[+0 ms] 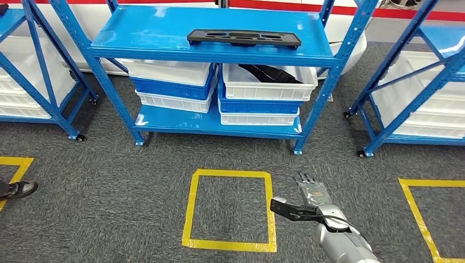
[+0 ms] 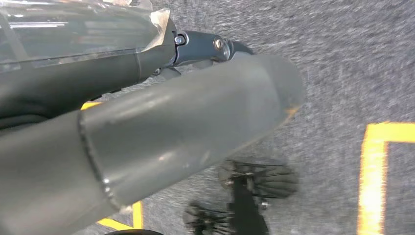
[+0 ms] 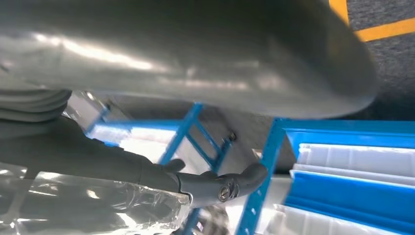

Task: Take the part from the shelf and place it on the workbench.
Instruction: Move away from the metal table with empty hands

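Our right hand (image 1: 311, 193) hangs empty, fingers apart; reaching short, we could knock the part (image 1: 244, 38) off the shelf (image 1: 164, 30).

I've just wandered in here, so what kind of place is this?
Probably a factory or warehouse work floor: blue steel shelving holding stacked plastic bins, a black moulded part on top, and yellow tape squares on grey carpet.

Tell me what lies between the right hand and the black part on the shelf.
In the head view: grey carpet, then stacked bins under the black part; right hand.
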You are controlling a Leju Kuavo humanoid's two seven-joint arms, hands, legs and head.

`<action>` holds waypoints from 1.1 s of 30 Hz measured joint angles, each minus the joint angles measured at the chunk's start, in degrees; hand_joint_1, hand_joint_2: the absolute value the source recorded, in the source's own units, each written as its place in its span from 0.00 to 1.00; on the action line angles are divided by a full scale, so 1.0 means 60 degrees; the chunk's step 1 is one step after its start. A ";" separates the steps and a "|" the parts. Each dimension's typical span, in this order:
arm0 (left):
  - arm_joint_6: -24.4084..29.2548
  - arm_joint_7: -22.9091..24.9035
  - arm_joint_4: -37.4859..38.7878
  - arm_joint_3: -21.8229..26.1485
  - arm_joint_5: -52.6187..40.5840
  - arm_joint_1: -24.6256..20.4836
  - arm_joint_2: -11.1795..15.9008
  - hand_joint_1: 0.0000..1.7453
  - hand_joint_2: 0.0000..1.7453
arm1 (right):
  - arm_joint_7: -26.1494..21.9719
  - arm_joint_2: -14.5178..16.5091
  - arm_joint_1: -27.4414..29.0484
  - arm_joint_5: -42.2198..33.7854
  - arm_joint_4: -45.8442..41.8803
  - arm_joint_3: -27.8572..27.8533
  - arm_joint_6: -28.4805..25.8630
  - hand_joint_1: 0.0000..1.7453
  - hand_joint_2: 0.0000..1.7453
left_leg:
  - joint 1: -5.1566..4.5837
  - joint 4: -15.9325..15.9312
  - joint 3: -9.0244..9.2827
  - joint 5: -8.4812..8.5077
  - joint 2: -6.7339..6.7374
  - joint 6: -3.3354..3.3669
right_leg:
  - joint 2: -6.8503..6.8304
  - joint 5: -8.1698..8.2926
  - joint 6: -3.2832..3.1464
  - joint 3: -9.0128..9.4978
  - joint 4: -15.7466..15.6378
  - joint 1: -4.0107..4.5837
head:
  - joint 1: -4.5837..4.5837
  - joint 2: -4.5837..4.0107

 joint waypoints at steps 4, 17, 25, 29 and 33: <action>0.0031 0.0011 -0.0001 0.0002 -0.0059 -0.0024 -0.0013 0.00 0.00 | -0.0097 -0.0345 0.0564 -0.1718 0.0159 -0.1068 0.0066 0.00 0.00 | -0.0018 -0.0004 0.0610 -0.0427 -0.0139 0.0197 | -0.0032 -0.0493 -0.0098 -0.1583 0.2197 -0.0049 | 0.0029 0.0001; 0.0103 0.0092 -0.0001 0.0010 -0.0259 -0.0204 -0.0075 0.00 0.00 | -0.0223 -0.0494 0.3137 -0.5213 0.1030 -0.5253 0.1945 0.00 0.00 | -0.0053 0.1968 0.0765 -0.1237 -0.0144 -0.0270 | -0.0128 0.0941 -0.0281 -0.1419 -0.0190 -0.0149 | 0.0087 0.0003; 0.0216 0.0203 0.0000 0.0022 -0.0380 -0.0206 -0.0047 0.00 0.00 | 0.0817 0.0128 0.4146 -0.5792 0.1473 -0.6637 0.2511 0.00 1.00 | -0.0043 0.0902 -0.0048 -0.0797 -0.0091 -0.0262 | -0.0028 0.0226 -0.0338 -0.0560 -0.0227 -0.0097 | 0.0084 0.0003; 0.0217 0.0252 -0.0001 0.0025 -0.0426 -0.0228 -0.0039 0.00 0.00 | 0.1183 0.0285 0.4273 -0.5805 0.1591 -0.6925 0.2530 0.00 1.00 | -0.0110 0.0305 0.0209 -0.0487 -0.0110 -0.0085 | 0.0023 -0.0009 -0.0141 -0.0526 -0.0262 0.0001 | 0.0077 0.0003; 0.0207 0.0240 -0.0001 0.0029 -0.0424 -0.0259 -0.0044 0.00 0.00 | 0.1430 0.0365 0.4317 -0.5942 0.1630 -0.7273 0.2498 0.00 0.25 | -0.0154 0.0100 0.0414 -0.0343 -0.0109 -0.0129 | 0.0003 0.0042 -0.0110 -0.0318 -0.0409 0.0075 | 0.0114 0.0003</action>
